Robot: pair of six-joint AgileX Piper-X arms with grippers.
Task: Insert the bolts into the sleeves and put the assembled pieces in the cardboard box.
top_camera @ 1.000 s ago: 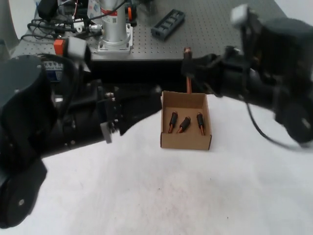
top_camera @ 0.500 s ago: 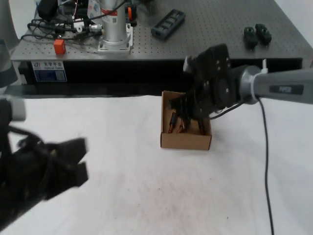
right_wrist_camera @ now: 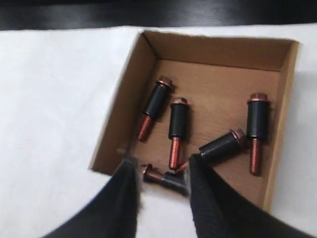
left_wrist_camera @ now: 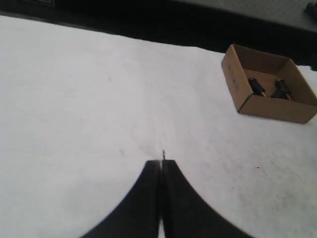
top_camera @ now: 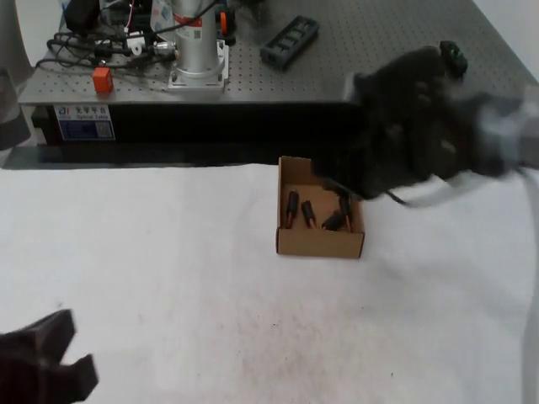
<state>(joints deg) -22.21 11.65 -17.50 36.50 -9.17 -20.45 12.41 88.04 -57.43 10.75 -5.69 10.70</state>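
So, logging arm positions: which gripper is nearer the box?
Right. The right gripper hangs over the box; the left gripper is well off, over the cloth.

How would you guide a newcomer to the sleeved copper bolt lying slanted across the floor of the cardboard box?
Find the open brown cardboard box on the white cloth. Copper bolts in black sleeves lie on its floor. Three lie lengthwise; the slanted bolt lies between two of them, its head nearly touching one's sleeve.
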